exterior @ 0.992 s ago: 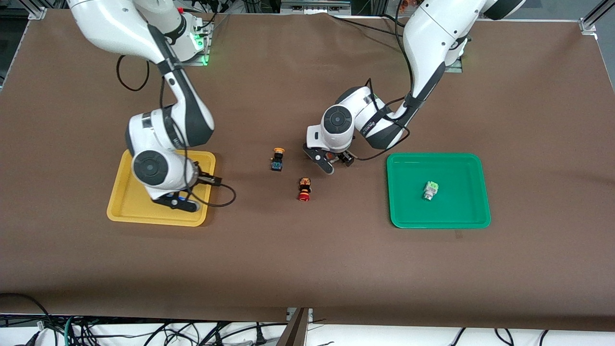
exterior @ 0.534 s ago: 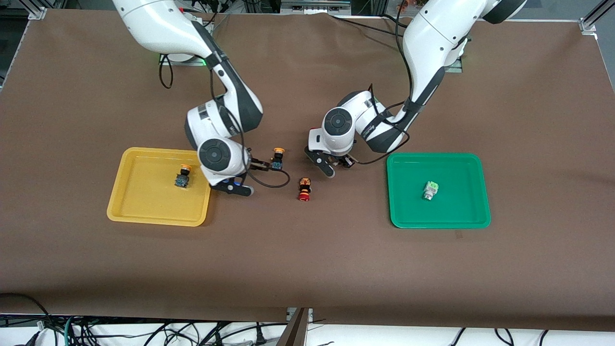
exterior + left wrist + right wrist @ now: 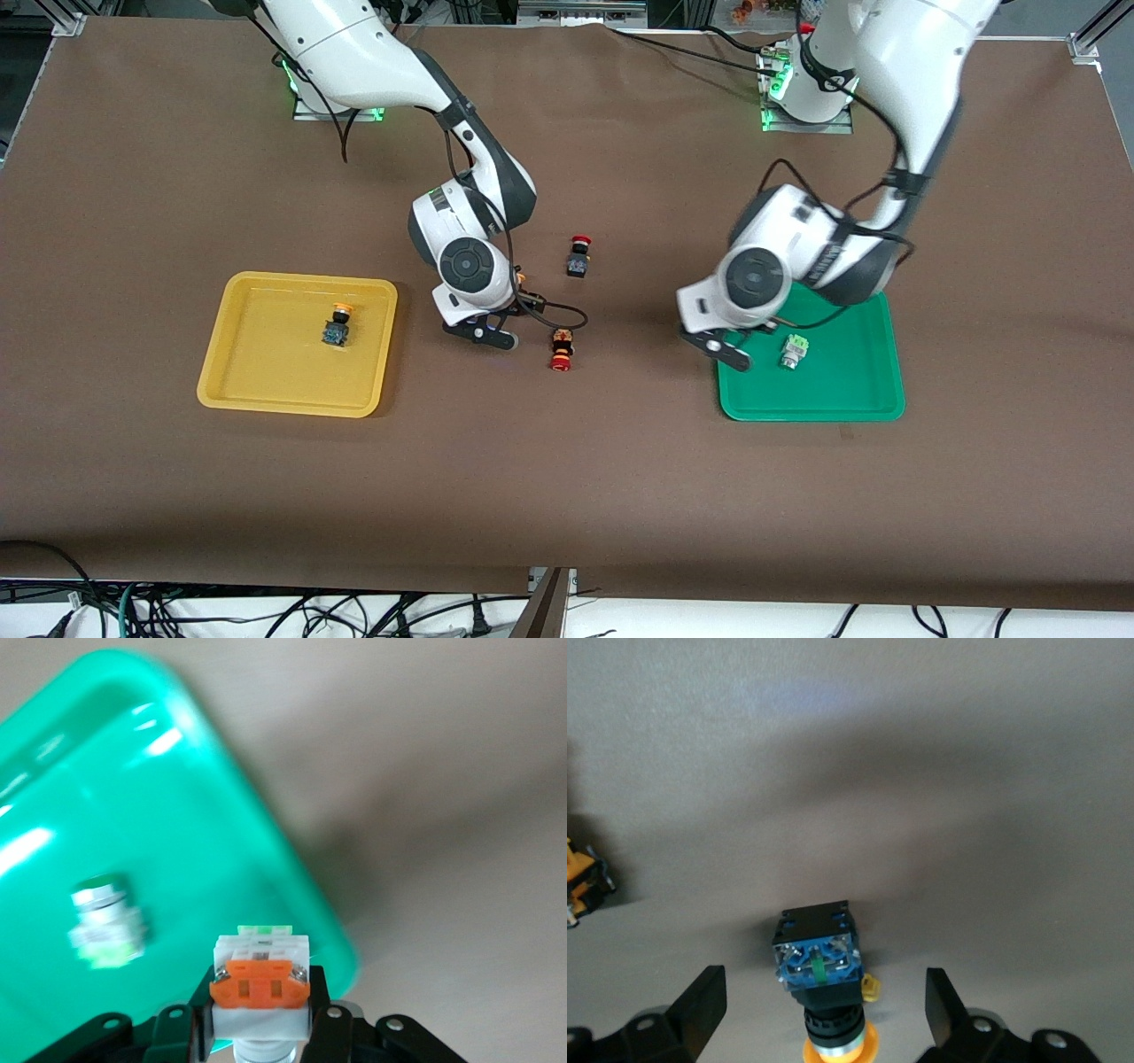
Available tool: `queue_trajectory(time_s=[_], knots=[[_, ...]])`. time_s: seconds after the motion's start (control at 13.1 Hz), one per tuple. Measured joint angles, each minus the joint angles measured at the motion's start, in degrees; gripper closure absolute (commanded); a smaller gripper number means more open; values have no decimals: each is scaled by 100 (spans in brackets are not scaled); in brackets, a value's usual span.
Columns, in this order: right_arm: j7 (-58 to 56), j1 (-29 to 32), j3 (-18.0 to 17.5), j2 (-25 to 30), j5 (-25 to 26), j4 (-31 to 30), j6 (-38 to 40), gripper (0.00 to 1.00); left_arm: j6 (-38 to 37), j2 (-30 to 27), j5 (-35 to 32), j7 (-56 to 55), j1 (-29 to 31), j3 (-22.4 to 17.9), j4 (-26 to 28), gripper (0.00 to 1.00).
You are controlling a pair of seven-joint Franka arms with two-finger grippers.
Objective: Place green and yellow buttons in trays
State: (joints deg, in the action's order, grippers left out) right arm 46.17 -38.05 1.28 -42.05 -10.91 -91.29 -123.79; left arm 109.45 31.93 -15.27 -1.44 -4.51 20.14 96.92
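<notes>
My front camera sits high across the desk (image 3: 567, 496), facing both arm bases and looking steeply down, taking in the whole desk; my left wrist camera looks past the left gripper (image 3: 261, 1028) from close up, down onto a corner of the green tray (image 3: 177, 833), which the front view also shows (image 3: 850, 403); my right wrist camera hangs close over bare desk by a yellow button (image 3: 824, 979), seen in front too (image 3: 521, 280).
</notes>
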Motion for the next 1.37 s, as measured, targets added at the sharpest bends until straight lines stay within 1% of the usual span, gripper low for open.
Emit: queue_trajectory(time_s=[0.08, 0.15, 0.23, 0.31, 0.38, 0.53, 0.61, 0.69, 0.76, 0.84, 0.99, 1.07, 1.15, 1.22, 1.3, 1.37], knots=[[0, -38, 0, -27, 0, 0, 1, 12, 46, 57, 0, 134, 198, -3, 39, 85], [0, -70, 0, -57, 1, 0, 3, 19, 213, 178, 0, 205, 309, -3, 81, 69], [0, -97, 0, -95, 2, -2, 5, 53, 421, 337, 0, 222, 355, -3, 102, 1], [5, -113, 1, -135, 2, -3, 7, 83, 559, 481, 0, 221, 354, 5, 103, 0], [41, -123, 1, -171, 1, -2, 5, 100, 629, 561, 0, 216, 345, 25, 100, 0], [200, -146, -2, -177, -9, 41, -2, 100, 627, 494, 0, 209, 335, 47, 42, 0], [262, -150, 3, -179, -7, 57, 0, 100, 544, 354, 0, 203, 351, 44, -26, 0], [270, -150, 26, -177, -6, 66, 1, 100, 320, 154, 0, 198, 398, 40, -156, 0], [270, -150, 81, -166, -2, 86, 3, 100, -125, -108, 0, 197, 473, 36, -388, 0], [270, -153, 216, -131, 13, 121, 38, 100, -749, -362, 0, 198, 549, 31, -732, 0], [40, -124, 794, 29, 34, 201, 298, 100, -2073, -757, 1, 199, 687, 24, -1634, 0], [-273, -22, 1097, 118, 33, 238, 521, 100, -2517, -873, 1, 196, 768, 13, -2064, 0], [-672, 194, 1299, 186, 33, 258, 731, 100, -2774, -962, 3, 182, 865, -39, -2410, 0], [-1090, 492, 1392, 227, 35, 261, 882, 100, -2854, -1063, 86, 130, 910, -205, -2586, 0], [-1518, 845, 1419, 237, 36, 261, 996, 100, -2875, -1214, 403, -17, 892, -511, -2613, 0], [-1910, 1186, 1422, 228, 36, 258, 1100, 100, -2860, -1413, 900, -149, 804, -950, -2509, 0]])
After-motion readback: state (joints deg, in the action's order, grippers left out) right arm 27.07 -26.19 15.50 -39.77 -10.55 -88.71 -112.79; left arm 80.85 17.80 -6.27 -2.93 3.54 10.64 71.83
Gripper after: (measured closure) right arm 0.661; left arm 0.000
